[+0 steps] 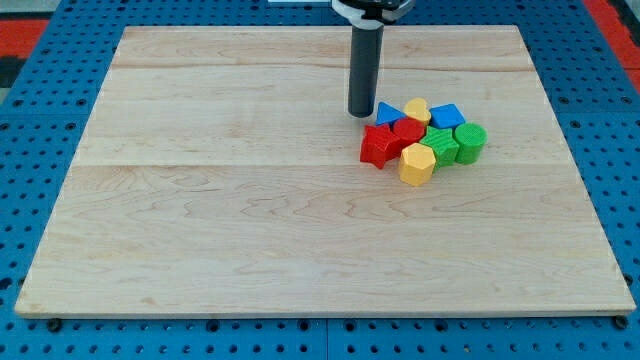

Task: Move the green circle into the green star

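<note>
The green circle (471, 141) stands at the right end of a tight cluster of blocks, right of the board's middle. The green star (441, 145) lies right beside it on the left, touching it. My tip (361, 113) is the lower end of the dark rod, just left of the cluster, close to the blue triangle (387, 113) and behind the red star (378, 146). The tip is well left of the green circle, with the other blocks between them.
The cluster also holds a red block (408, 130), a yellow hexagon (417, 164), a yellow block (417, 109) and a blue block (447, 115). The wooden board (250, 210) lies on a blue pegboard.
</note>
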`<state>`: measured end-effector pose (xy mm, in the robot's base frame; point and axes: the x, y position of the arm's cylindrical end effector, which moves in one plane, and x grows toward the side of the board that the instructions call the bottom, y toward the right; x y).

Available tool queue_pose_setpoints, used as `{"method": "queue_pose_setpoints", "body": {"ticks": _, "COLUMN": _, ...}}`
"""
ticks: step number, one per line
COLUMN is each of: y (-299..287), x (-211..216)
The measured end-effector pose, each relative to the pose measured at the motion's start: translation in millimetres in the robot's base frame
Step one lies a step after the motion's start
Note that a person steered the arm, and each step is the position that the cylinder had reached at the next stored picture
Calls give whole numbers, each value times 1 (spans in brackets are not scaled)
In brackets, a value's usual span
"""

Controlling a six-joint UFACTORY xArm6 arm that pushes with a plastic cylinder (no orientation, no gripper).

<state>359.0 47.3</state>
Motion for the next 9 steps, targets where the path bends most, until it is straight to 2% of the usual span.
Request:
{"method": "queue_pose_setpoints", "body": {"ticks": 2, "y": -15, "x": 2}}
{"method": "queue_pose_setpoints", "body": {"ticks": 3, "y": -49, "x": 18}}
{"method": "queue_pose_setpoints", "body": {"ticks": 4, "y": -69, "x": 50}}
{"method": "queue_pose_setpoints", "body": {"ticks": 5, "y": -85, "x": 100}}
{"method": "queue_pose_setpoints", "body": {"ticks": 6, "y": -69, "x": 125}}
{"method": "queue_pose_setpoints", "body": {"ticks": 7, "y": -18, "x": 124}}
{"method": "queue_pose_setpoints", "body": {"ticks": 8, "y": 10, "x": 140}}
{"method": "queue_pose_setpoints", "body": {"ticks": 9, "y": 67, "x": 134}}
